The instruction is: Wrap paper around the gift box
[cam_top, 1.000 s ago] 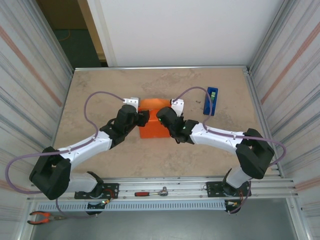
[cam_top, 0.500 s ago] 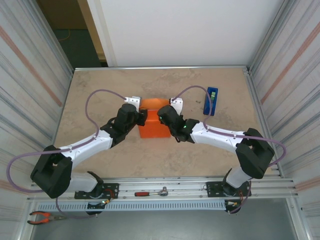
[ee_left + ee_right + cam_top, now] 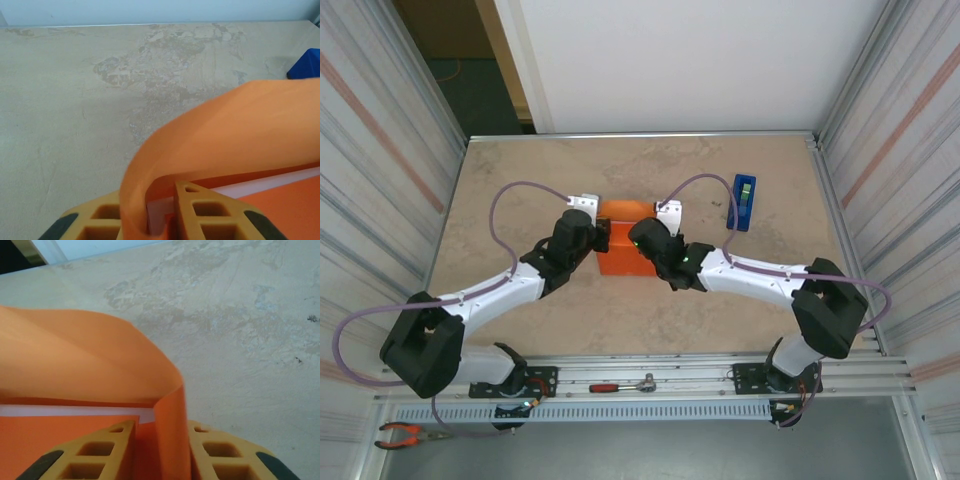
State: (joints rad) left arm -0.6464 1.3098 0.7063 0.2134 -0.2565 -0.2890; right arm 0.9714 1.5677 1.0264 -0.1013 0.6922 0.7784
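Top view: the paper (image 3: 623, 252) lies mid-table (image 3: 520, 190), partly folded up, with both arms meeting over it. The left gripper (image 3: 607, 236) sits at its left edge and the right gripper (image 3: 636, 238) at its right edge, the two close together. A blue tape dispenser (image 3: 743, 202) stands well apart to the right, near the far right corner. A wrench (image 3: 620, 385) and pliers (image 3: 405, 433) lie off the table by the arm bases.

Left wrist view: a raised flap of the paper (image 3: 225, 130) curls down between the yellow fingers (image 3: 210, 215) of the left gripper (image 3: 152, 220). The jaws stand narrow about it. Firm clamping cannot be confirmed.

Right wrist view: a flap of the paper (image 3: 75, 355) drops between the fingers (image 3: 225, 455) of the right gripper (image 3: 162, 455) and lies against the right-hand finger. A slim space remains on the other side. Grip cannot be confirmed.

A white strip (image 3: 75, 411) shows under the fold. What it belongs to cannot be told.
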